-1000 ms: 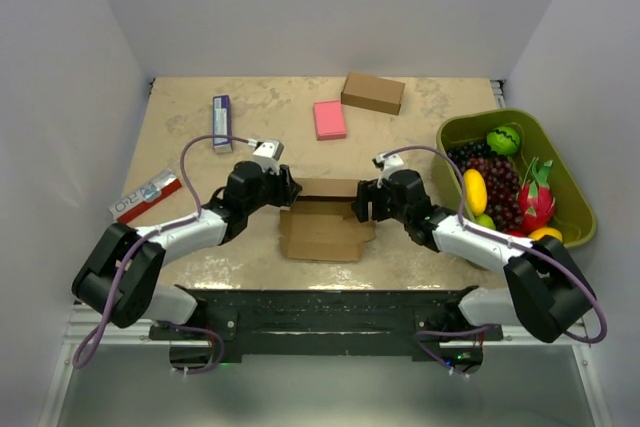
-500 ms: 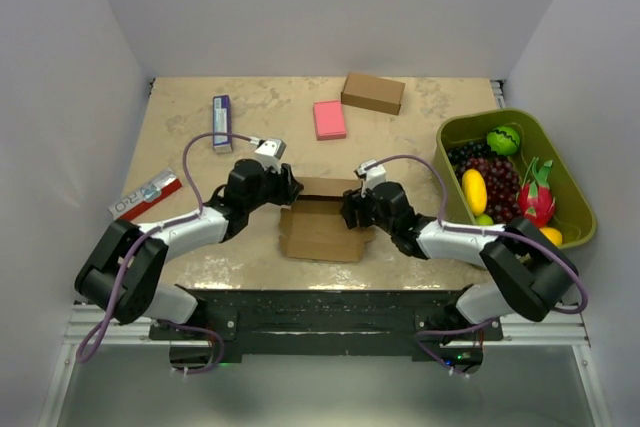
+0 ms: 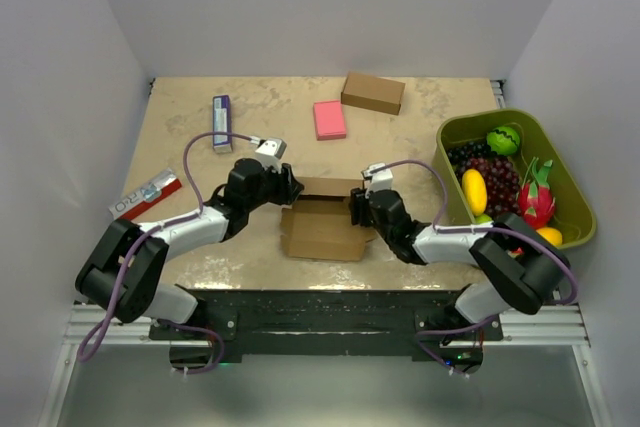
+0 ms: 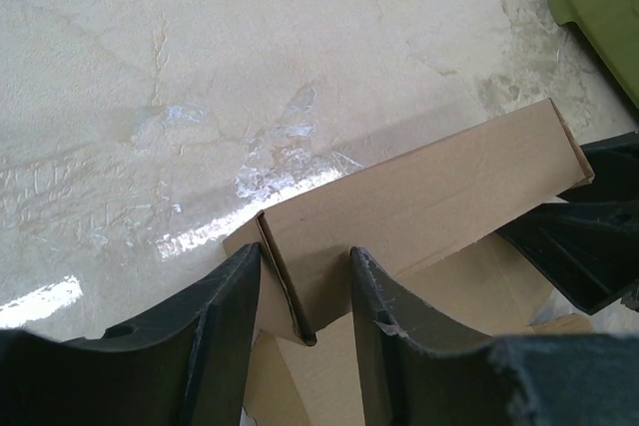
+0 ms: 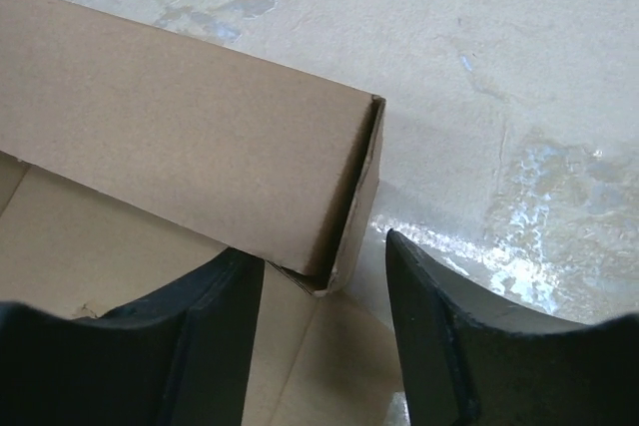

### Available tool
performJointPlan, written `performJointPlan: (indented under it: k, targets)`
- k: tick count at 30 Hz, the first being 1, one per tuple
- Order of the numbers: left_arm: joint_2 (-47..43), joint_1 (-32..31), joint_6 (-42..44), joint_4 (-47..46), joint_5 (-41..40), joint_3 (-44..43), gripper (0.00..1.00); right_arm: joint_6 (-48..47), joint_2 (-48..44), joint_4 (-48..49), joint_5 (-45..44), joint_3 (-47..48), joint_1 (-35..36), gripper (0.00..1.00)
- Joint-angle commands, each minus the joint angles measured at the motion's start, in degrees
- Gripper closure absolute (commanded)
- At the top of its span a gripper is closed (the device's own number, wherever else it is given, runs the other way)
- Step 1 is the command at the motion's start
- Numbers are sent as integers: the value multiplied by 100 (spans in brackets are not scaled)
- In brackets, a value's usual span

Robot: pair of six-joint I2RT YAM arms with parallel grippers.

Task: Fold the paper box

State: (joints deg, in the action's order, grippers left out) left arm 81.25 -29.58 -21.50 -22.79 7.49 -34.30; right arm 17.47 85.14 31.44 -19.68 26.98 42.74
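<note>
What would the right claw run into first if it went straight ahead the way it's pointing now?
The paper box, probably: the end of its upright wall sits between the fingers of the right claw.

I read the table [image 3: 190, 152] as follows. The paper box [image 3: 322, 235] lies at centre front, with its rear wall upright. The left gripper [image 3: 292, 189] straddles that wall's left end, and the right gripper [image 3: 356, 209] straddles its right end. Behind the paper box lies a flat block [image 3: 329, 119], with a closed carton [image 3: 372, 93] to its right rear. The rear packet [image 3: 222, 109] lies left of the flat block. The side packet [image 3: 146, 195] lies near the left edge. A bin [image 3: 480, 117] at the right holds toy fruit [image 3: 495, 182].
</note>
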Motion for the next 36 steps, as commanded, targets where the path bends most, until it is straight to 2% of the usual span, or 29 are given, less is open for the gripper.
performJointPlan:
  k: [1, 12, 18, 27, 36]
  targets:
    - [84, 32, 5, 46, 165, -24, 55, 169, -7, 977, -387, -228, 15, 44]
    - [110, 32, -267, -261, 341, 82, 57, 292, 239, 1987, -704, -422, 59, 59]
    - [145, 31, -425, -419, 447, 134, 57, 379, 424, 2278, -1055, -492, 147, 71]
    - [198, 32, -522, -516, 543, 143, 57, 283, 889, 3121, -1134, -527, 164, 58]
    - [233, 31, -487, -446, 552, 108, 58, 37, 1276, 3781, -1178, -501, 164, 59]
